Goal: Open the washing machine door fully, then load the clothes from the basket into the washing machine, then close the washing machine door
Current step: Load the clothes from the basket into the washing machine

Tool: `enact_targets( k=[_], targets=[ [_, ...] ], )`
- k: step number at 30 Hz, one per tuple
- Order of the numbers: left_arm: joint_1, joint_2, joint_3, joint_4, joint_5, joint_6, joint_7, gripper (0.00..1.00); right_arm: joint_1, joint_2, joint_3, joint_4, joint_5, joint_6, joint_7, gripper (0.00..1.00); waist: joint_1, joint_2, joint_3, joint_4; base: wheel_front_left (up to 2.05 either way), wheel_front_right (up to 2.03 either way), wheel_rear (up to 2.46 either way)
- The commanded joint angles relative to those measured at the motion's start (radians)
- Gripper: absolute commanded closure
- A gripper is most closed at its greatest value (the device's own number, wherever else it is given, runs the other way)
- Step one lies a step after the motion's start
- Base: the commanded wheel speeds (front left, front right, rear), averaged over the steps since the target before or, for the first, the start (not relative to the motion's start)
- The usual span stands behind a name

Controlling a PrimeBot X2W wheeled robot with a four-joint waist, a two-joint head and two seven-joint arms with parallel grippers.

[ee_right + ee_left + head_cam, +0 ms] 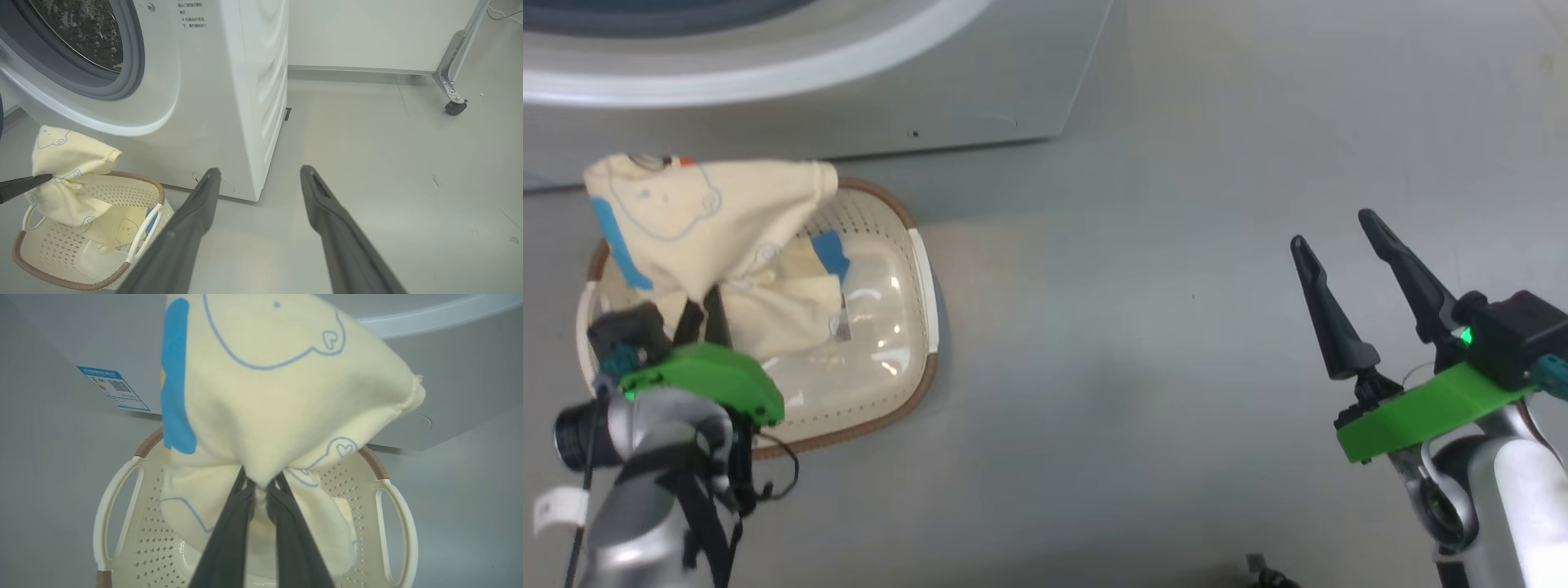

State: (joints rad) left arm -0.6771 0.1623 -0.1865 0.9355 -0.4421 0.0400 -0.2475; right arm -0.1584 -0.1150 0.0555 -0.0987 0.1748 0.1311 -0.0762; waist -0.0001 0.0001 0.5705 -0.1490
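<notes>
A cream-yellow garment point(278, 396) with a blue patch and thin blue outline bear drawings hangs bunched just above the basket point(927, 384); the left gripper point(704, 300) pinches a fold of it between its two dark fingers, jaws clenched tight on the cloth; the fabric fans out above and around the fingertips. More of the same cream cloth lies lower, inside the basket, with a blue patch showing; it may be a second piece or the hanging end of the first, hard to tell.

The basket is cream-white perforated plastic with a brown woven-look rim and white side handles; it stands on the grey floor point(1135, 327) just in front of the washing machine point(212, 102), towards the machine's left side. A blue energy label point(113, 388) sits low on the machine's white front, beyond the basket. In the right wrist view the machine's round opening is uncovered; a grey rubber gasket point(122, 81) rings the steel perforated drum point(81, 28).

The right gripper point(1333, 230) hovers over bare floor well to the right of the basket; its jaws are spread wide and grasp nothing. Farther off to the right, a metal leg ends in a small black castor point(454, 107).
</notes>
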Motion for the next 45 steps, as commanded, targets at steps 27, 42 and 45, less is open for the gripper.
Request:
enact_targets(
  k=[27, 42, 45],
  targets=[
    [0.595, 0.039, 0.031, -0.535, 0.058, 0.134, 0.086, 1.0, 0.208, -0.008, 0.029, -0.017, 0.018, 0.0, 0.107, 0.0, 0.0001, -0.0001, -0.544, 0.034, 0.0, 0.0, 0.0],
    [0.649, 0.067, 0.02, -0.669, 0.057, 0.163, 0.155, 1.0, 0.224, -0.004, 0.056, -0.023, 0.027, 0.0, 0.109, 0.0, 0.0001, -0.0001, -0.55, 0.048, 0.0, 0.0, 0.0],
    [0.645, 0.068, 0.016, -0.679, 0.057, 0.164, 0.158, 1.0, 0.219, -0.006, 0.059, -0.023, 0.028, 0.0, 0.106, 0.0, 0.0001, -0.0001, -0.54, 0.048, 0.0, 0.0, 0.0]
  ],
)
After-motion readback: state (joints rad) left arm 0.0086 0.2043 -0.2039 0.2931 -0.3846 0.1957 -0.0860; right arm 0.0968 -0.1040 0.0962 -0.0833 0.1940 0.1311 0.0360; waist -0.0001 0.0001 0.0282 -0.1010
